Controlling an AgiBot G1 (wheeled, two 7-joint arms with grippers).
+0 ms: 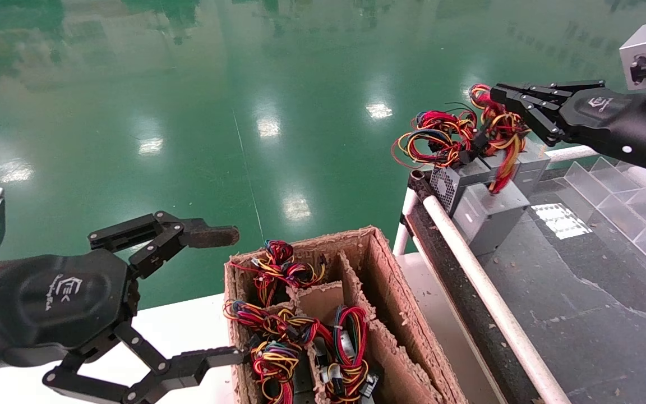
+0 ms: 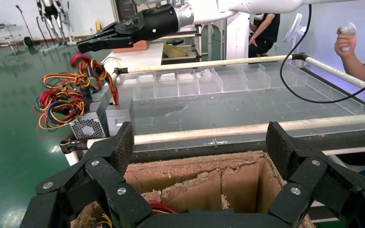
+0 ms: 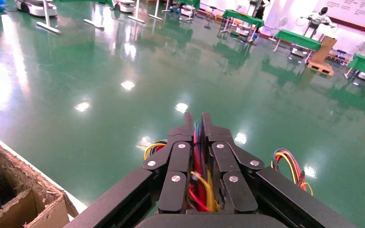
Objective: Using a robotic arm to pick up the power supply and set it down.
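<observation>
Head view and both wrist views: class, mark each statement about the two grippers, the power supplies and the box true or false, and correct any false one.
1. The right gripper is shut on the wire bundle of a power supply. True.
2. The left gripper holds a power supply. False: it is open and empty, beside the cardboard box.
3. The cardboard box is empty. False: wired units lie in its compartments.
4. The gripped power supply sits at the conveyor table's far end. True.
5. Clear plastic dividers line the table's right side. True.
</observation>
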